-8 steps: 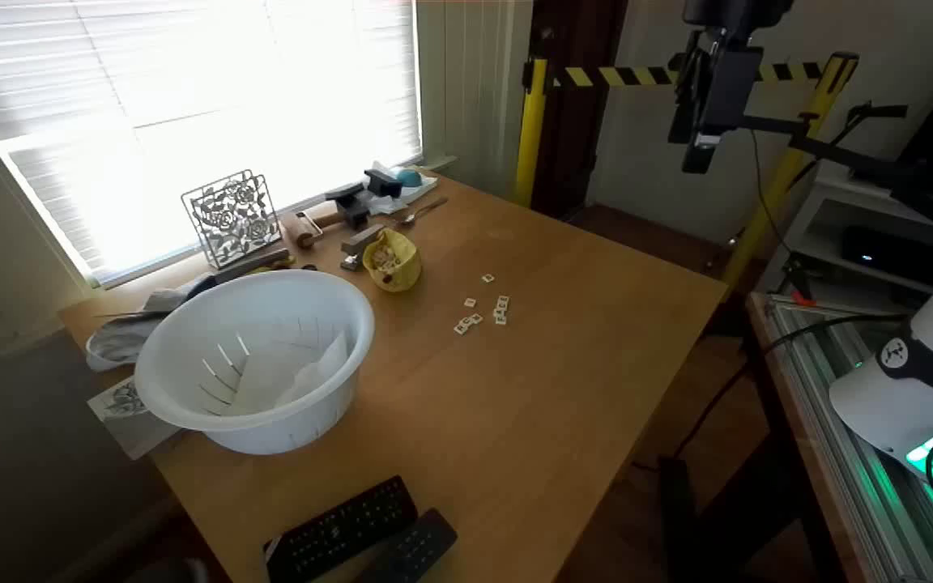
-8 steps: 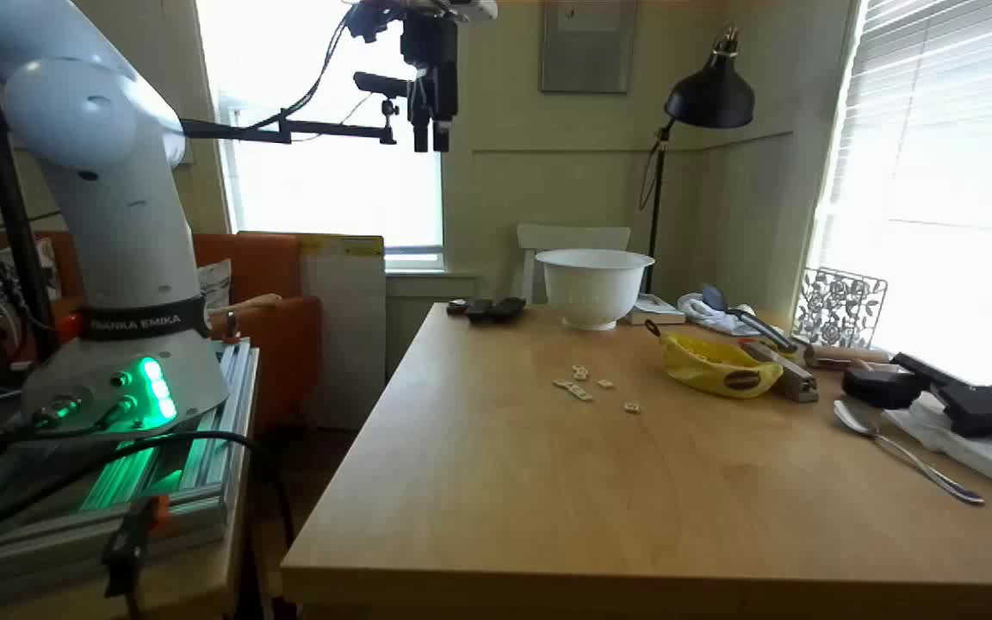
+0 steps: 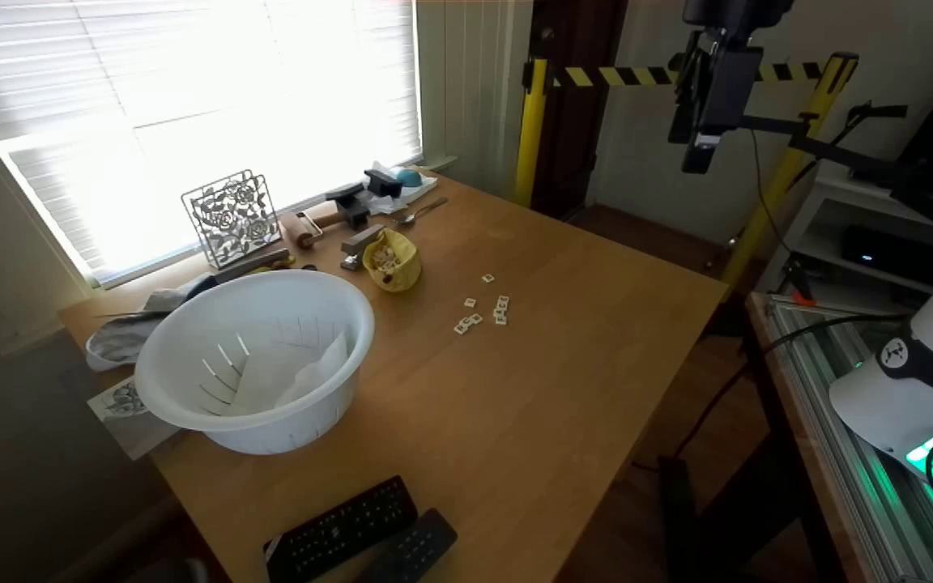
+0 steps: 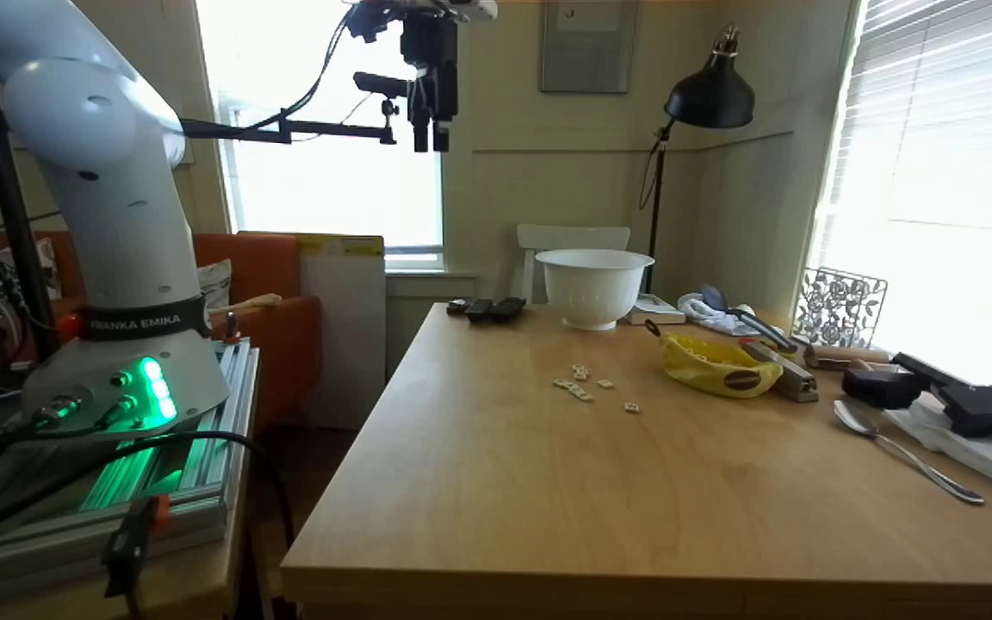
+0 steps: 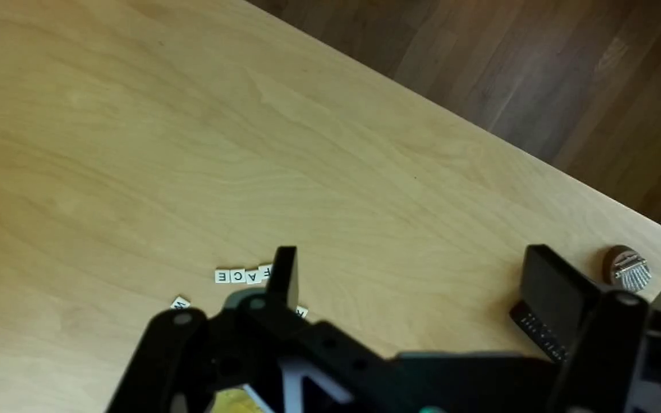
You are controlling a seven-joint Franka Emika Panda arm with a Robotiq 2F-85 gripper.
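Held against the frame from a moment earlier, the scene matches throughout: no visible shift in the hand point(image 5: 411, 249) or in anything on the counter point(image 4: 634, 508). The hand hangs in the same spot, well above the white bowl point(image 3: 288, 429) and off to the bowl's side toward the arm's base point(image 3: 875, 397). Its fingers point(image 5: 286, 281) stand wide apart, with counter surface showing between their tips in the wrist view.

The letter tiles point(image 3: 502, 304) lie on the counter just as before, right of the bowl in an exterior view and farther from it than the yellow pouch point(image 3: 408, 271), which sits near the bowl. In the wrist view a row of four point(image 5: 237, 276) spells F, A, C, E upside down, its end partly behind a finger. Two black remotes point(image 3: 345, 526) keep their place on the bowl's near side in that exterior view; a spoon point(image 4: 909, 463) lies well apart from the bowl.
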